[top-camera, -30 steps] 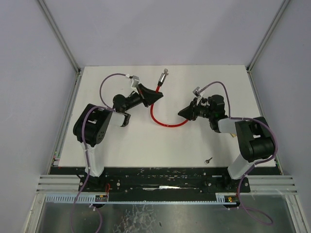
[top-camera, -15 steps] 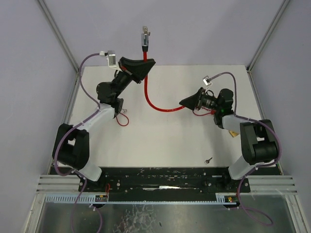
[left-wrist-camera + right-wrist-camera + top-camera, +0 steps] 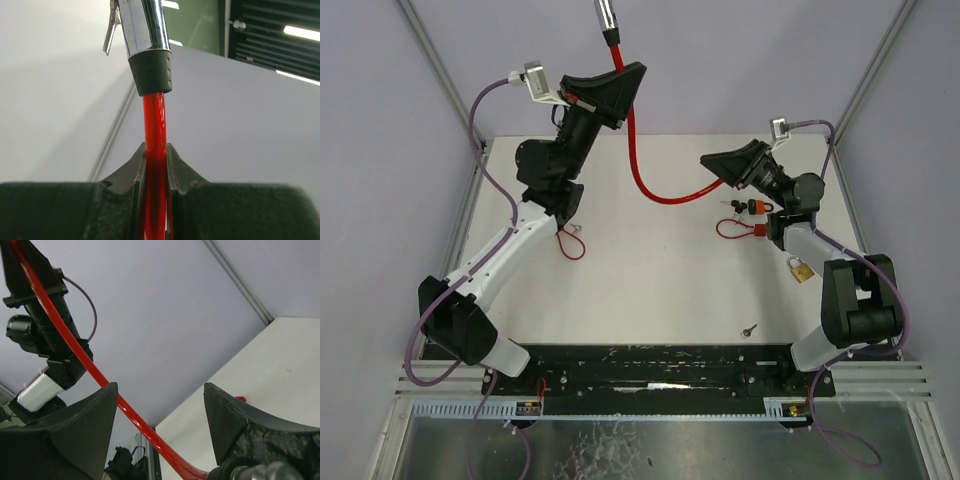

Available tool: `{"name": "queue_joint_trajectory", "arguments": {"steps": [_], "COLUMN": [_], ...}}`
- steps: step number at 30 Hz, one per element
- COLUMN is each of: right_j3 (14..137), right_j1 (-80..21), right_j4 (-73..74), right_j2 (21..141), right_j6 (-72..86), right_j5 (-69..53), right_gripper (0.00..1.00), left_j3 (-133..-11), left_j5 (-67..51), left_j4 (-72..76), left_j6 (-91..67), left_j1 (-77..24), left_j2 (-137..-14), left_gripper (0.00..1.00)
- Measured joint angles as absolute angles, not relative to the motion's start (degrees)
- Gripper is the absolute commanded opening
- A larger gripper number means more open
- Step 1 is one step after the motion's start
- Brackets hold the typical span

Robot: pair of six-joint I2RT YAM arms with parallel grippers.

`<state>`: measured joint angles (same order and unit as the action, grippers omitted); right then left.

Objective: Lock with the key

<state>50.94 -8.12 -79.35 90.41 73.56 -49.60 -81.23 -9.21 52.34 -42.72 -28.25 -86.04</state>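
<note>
Higher than before, the left gripper [image 3: 156,154] squeezes the red cable [image 3: 154,120] just under its metal end. The right gripper [image 3: 160,390] is wide open around the cable. A small key [image 3: 750,329] lies near the table's [image 3: 660,290] front edge.

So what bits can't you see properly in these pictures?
- The red cable has its metal end cut off by the upper edge in the top and left wrist views.
- Its other end leaves the right wrist view's bottom edge by the right gripper.
- The padlock keyhole: too small, top view.
- The loose key: teeth too small, top view.
</note>
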Motion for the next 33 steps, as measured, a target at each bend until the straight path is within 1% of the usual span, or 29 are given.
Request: {"name": "queue_joint_trajectory", "arguments": {"steps": [7,13,15,22,27,33], "right_j3": [50.9,50.8,50.8,50.8,50.3,45.5], "right_j1": [-5.8,-4.2,-3.5,-0.8,-0.8,-0.7], "right_j4": [-79.2,-80.5,-82.0,-87.8,-89.6,-89.1], "right_j2": [88.1,88.2,88.6,91.0,91.0,90.3], "right_j6": [77.8,83.3,85.5,94.0,95.3,95.2], "right_j5": [-45.5,-44.9,-44.9,-44.9,-44.4,-42.5], "right_gripper": [0.77,0.82,0.86,0.9,0.9,0.91], "left_j3": [-86.0,-94.3,-96.8,-102.1,-105.2,-109.1], "left_j5": [-2.1,-0.7,-0.2,1.6,2.2,3.4], "left_j4": [47.4,45.2,44.6,42.4,42.1,39.9], "left_j6": [-42.7,-42.8,-42.7,-41.6,-41.7,-41.7], "left_j1": [-28.1,-28.1,-28.1,-28.1,-28.1,-28.1], "left_j2": [-86.5,-88.6,-88.9,-89.0,-90.6,-93.4], "left_gripper": [0.0,0.0,0.0,0.0,0.0,0.0]}}
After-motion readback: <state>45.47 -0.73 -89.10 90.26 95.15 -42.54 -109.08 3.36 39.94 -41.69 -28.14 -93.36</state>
